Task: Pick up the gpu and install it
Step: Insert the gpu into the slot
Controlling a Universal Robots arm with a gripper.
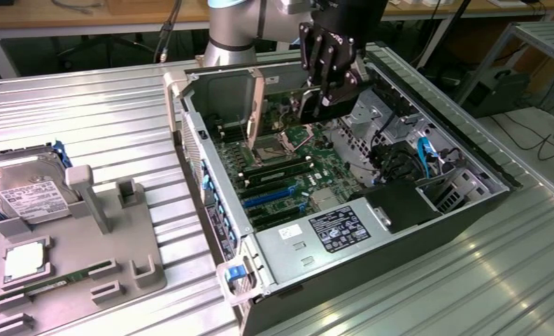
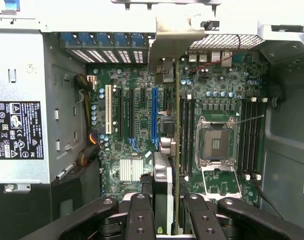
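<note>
My gripper hangs over the open computer case, shut on the gpu, which hangs below the fingers above the motherboard. In the wrist view the gpu appears edge-on between the black fingers. Its silver end bracket is close to the case's rear slot openings. The card's edge runs alongside the blue expansion slot, between that slot and the memory slots. I cannot tell whether the card touches a slot.
A grey holder at the exterior view's left carries a silver hard drive, a chip and a narrow green memory stick. Inside the case are the power supply, the CPU socket and blue cables.
</note>
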